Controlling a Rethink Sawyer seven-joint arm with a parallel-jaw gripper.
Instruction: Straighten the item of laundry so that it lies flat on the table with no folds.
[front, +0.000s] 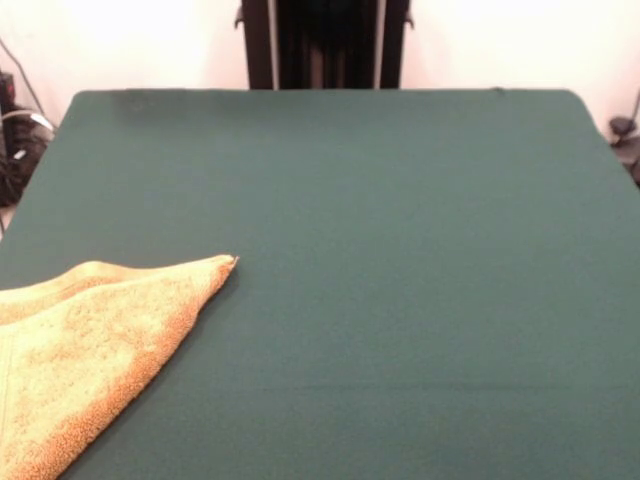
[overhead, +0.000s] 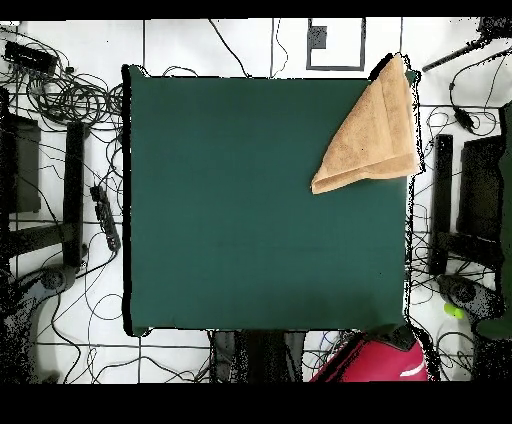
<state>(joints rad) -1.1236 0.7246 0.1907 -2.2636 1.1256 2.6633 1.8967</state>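
Towel (front: 85, 345) folded at table (front: 400, 250) near-left corner, partly overhanging; careless pull risks drop. Gripper unseen, state unknown.

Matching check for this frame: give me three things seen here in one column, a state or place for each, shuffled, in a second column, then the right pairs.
1. towel
2. table
3. arm

A. bare dark green over most of its top
B. folded into a triangle at one corner
C. red, drawn back at the table's edge

Pairs: 1-B, 2-A, 3-C
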